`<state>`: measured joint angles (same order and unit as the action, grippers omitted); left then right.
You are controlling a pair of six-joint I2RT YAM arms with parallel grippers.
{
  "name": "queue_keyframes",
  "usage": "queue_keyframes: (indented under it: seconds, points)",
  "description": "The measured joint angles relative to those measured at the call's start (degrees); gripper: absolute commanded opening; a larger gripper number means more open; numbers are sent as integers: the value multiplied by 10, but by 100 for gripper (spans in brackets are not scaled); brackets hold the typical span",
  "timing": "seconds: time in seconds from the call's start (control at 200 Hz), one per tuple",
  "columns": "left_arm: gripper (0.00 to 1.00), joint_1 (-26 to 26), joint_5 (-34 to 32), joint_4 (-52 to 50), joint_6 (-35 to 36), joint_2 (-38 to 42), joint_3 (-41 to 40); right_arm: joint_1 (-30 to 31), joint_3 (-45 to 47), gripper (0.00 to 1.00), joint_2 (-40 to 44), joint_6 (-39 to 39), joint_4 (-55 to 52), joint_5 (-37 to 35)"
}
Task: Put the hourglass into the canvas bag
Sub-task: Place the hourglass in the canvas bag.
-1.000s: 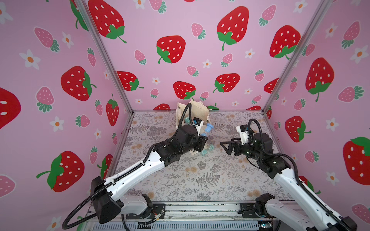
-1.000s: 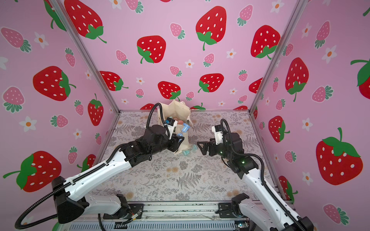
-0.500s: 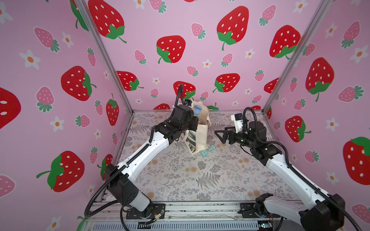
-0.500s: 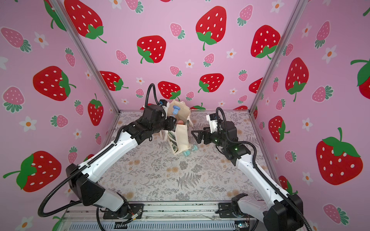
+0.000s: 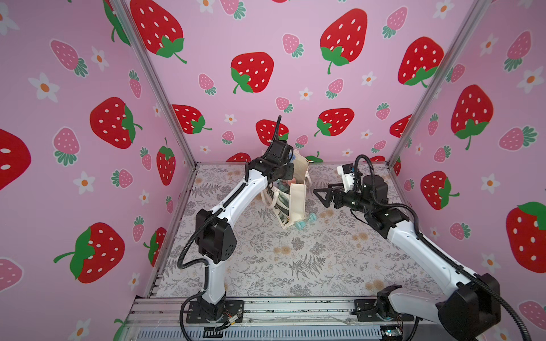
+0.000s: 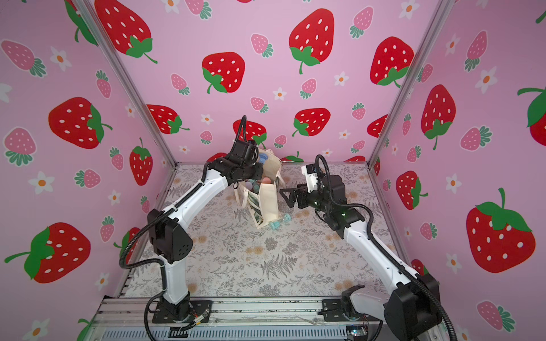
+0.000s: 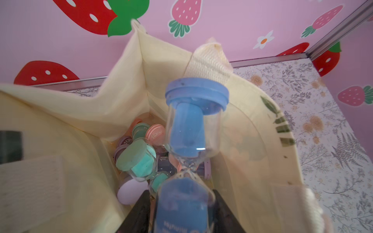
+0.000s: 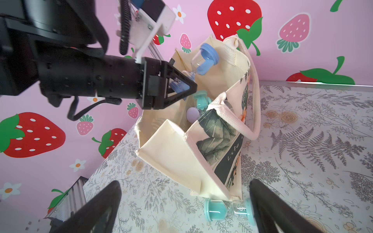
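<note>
While I'm watching from above, in both top views the canvas bag (image 5: 297,203) (image 6: 267,206) stands toward the back of the table (image 5: 266,265), looking floppy. A teal hourglass (image 5: 305,222) (image 6: 280,222) lies on the table just beside its bottom corner. The blue hourglass (image 5: 292,158) is up at the bag's mouth, not inside yet. My worry is that a nudge from the arm could knock that soft bag over and spill it. The right pincer (image 5: 322,196) hangs near the bag, spread wide and empty.

Left wrist camera: the left pincer (image 7: 181,213) is pinching the blue hourglass (image 7: 189,125) by one bulb, jaws roughly halfway shut around it. Other hourglasses (image 7: 139,159) are piled at the bottom. Dropped from here, it'd land glass on glass, I reckon. Or the cap could snag the handle (image 7: 210,60) behind it.

Right wrist camera: side-on, the left pincer (image 8: 181,84) holds the blue hourglass (image 8: 205,60) tilted over the opening. The right pincer (image 8: 185,182) is wide apart and touching nothing. The teal hourglass (image 8: 226,210) is on the table below the bag (image 8: 167,153).
</note>
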<state>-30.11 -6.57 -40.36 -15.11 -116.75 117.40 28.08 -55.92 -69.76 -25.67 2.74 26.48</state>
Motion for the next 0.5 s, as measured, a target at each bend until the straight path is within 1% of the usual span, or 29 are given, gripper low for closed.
queue_keyframes:
  seconds: [0.15, 0.24, 0.355, 0.5]
  points:
    - [23, 1, 1, -35, 6, -58, 39, 0, 0, 99, -10, 0, 8, 0]
    - [24, 1, -5, -50, 10, -81, 50, 0, 0, 99, -14, 0, 11, 0]
    - [25, 2, -12, -62, 15, -98, 51, 0, 0, 99, -19, 0, 13, 1]
    - [31, 2, -19, -65, 16, -102, 51, 0, 0, 99, -27, 0, 15, 2]
